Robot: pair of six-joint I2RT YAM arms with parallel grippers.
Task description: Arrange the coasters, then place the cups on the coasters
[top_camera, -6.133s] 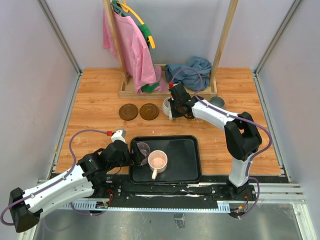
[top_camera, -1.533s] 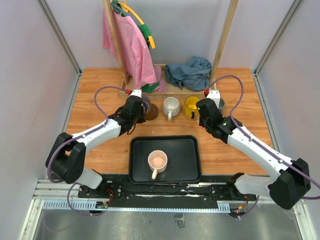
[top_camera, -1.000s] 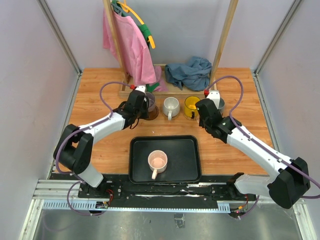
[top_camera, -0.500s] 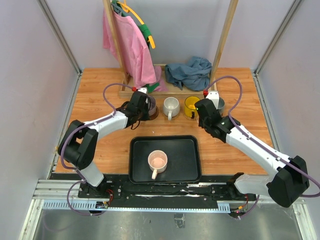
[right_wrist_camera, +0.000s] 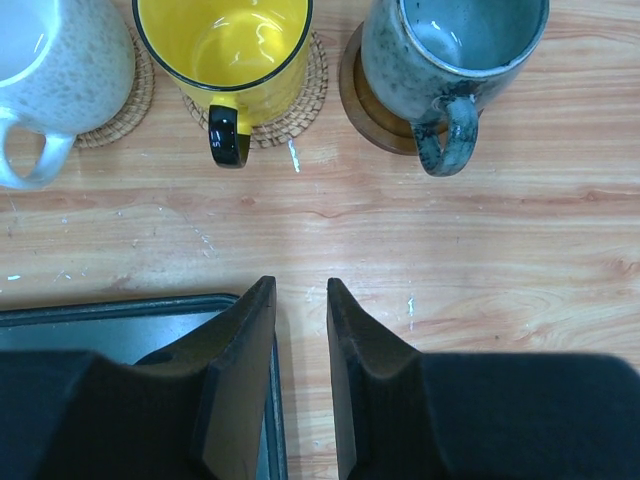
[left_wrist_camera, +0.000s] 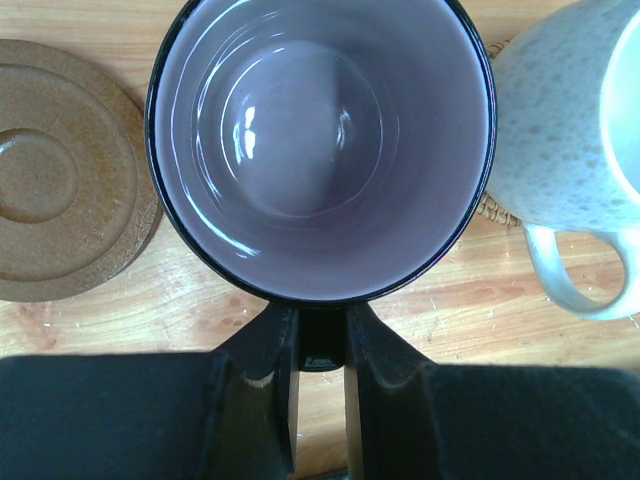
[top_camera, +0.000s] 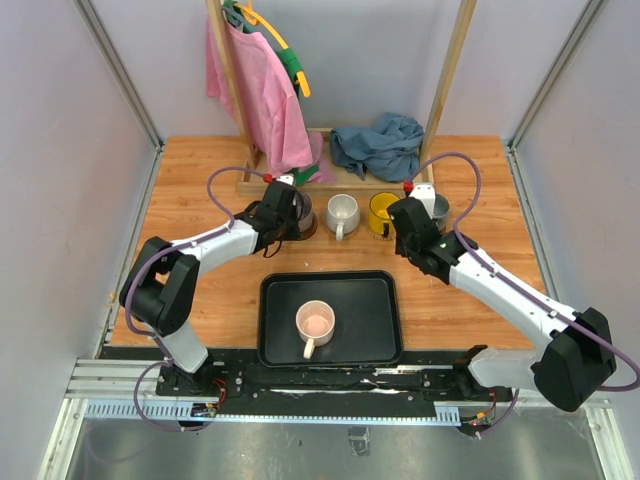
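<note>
Purple-grey mug (left_wrist_camera: 320,140) pinched at its handle in the left gripper (left_wrist_camera: 320,335), between a bare brown coaster (left_wrist_camera: 60,190) and the white mug (left_wrist_camera: 560,130). Right gripper (right_wrist_camera: 300,300) narrow-gapped, holding nothing, over the table (right_wrist_camera: 480,250) near the yellow mug (right_wrist_camera: 222,40) on its woven coaster (right_wrist_camera: 300,100).

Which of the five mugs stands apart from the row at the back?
The pink mug, the only one standing inside the black tray.
</note>
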